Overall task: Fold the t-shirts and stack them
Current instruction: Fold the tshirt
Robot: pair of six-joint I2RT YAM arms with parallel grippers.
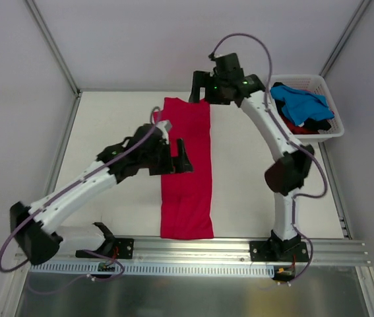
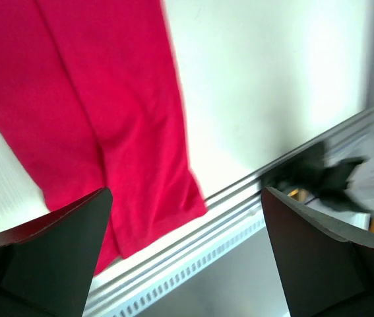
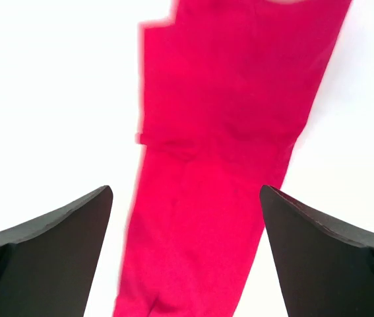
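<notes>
Red t-shirt (image 1: 187, 173): folded into a long narrow strip, lying near-to-far mid-surface (image 1: 107, 125), its near end close to the rail (image 1: 239, 246).
Left tool (image 1: 175, 162): jaws spread wide, holding nothing, over the strip's left edge.
Right tool (image 1: 200, 91): jaws spread wide, empty, above the strip's far end.
Blue t-shirt (image 1: 299, 102): heaped in the basket (image 1: 335, 130), far right.
Risk: pinching only the top layer would likely pull the fold open; uneven lifts could skew it.

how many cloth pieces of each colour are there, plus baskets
white slatted plastic basket: 1
crimson-red t-shirt laid out in a long strip: 1
bright blue t-shirt in basket: 1
red cloth piece in basket: 1
black cloth piece in basket: 1
total: 5
</notes>
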